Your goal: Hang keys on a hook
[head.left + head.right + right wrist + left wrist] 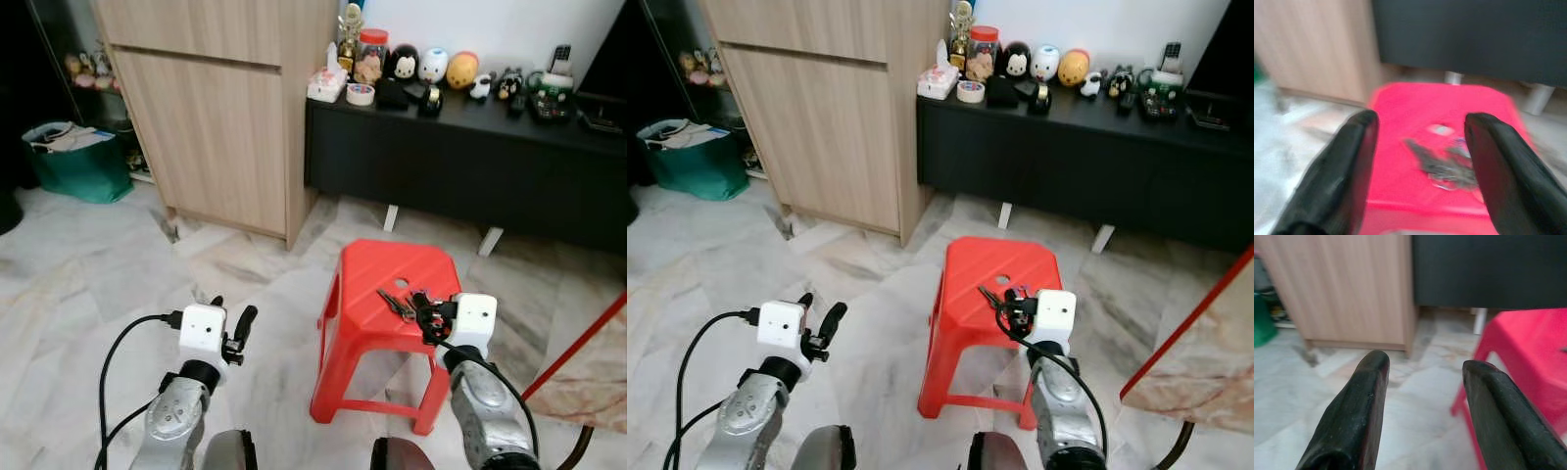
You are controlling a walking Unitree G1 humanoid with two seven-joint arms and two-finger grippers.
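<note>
1. I see the keys (404, 303) lying flat on the top of the red plastic stool (377, 275), toward its near right side; the bunch is dark, one key pointing off toward the left.
2. My right gripper (1420, 142) is over the near right edge of the stool, fingers spread apart and empty, the keys between and beyond the fingertips in the blurred wrist view, not touched.
3. My left gripper (1422, 369) is held low over the marble floor (88, 284) to the left of the stool, fingers apart, nothing in them.
4. Wooden cabinet (220, 108) stands behind left; a black low worktop (470, 157) runs behind the stool.
5. On that worktop: a tissue pack (326, 85), a tape roll (361, 94), a jar with a red lid (371, 51), several round toy figures (432, 66).
6. Green bag (73, 162) sits on the floor far left.
7. Writing or brand marks: too small, I can't read any.
</note>
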